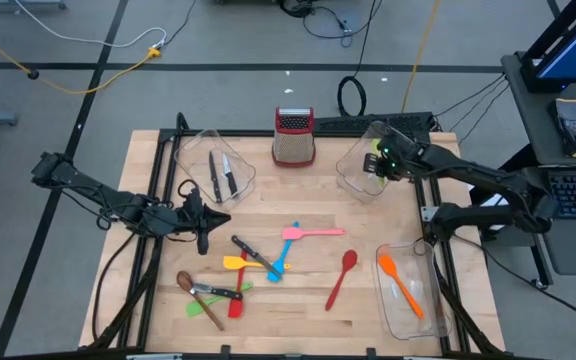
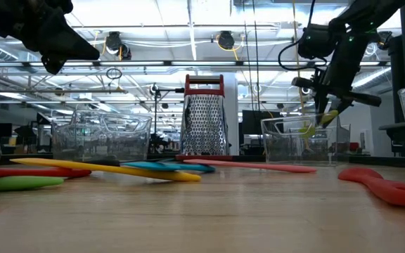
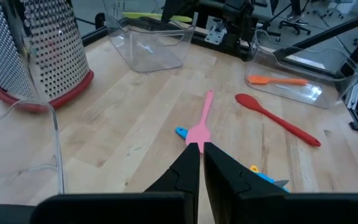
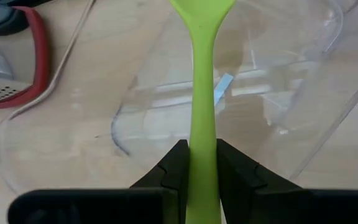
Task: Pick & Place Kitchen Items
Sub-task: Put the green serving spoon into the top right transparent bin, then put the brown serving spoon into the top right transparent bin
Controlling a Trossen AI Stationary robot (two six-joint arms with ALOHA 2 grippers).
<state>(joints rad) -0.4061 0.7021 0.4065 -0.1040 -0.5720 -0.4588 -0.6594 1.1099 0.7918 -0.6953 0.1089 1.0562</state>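
My right gripper (image 4: 202, 165) is shut on a lime-green utensil (image 4: 202, 74) above the clear bin (image 1: 363, 170) at the table's far right. The utensil's head (image 2: 309, 129) reaches down between the bin's walls. My left gripper (image 3: 201, 163) hovers shut and empty over the table's left side (image 1: 205, 225), short of the pink spatula (image 1: 313, 233). A red spoon (image 1: 343, 275) lies flat on the wood. Blue and yellow spatulas, a knife (image 1: 253, 252) and a brown spoon (image 1: 185, 282) lie in a loose cluster near the front left. My right gripper pinches the green utensil's handle (image 4: 204, 146) between its two fingers. The fingers slant down from the table's right side, and the handle runs on ahead along them. The utensil is lifted, head lowest over the bin; whether the head touches the bin I cannot tell.
A metal box grater with a red top (image 1: 294, 135) stands at the far middle. The far-left clear bin (image 1: 213, 170) holds two knives. The near-right bin (image 1: 413, 300) holds an orange spatula (image 1: 400, 285). The red spoon lies between the cluster and the near-right bin.
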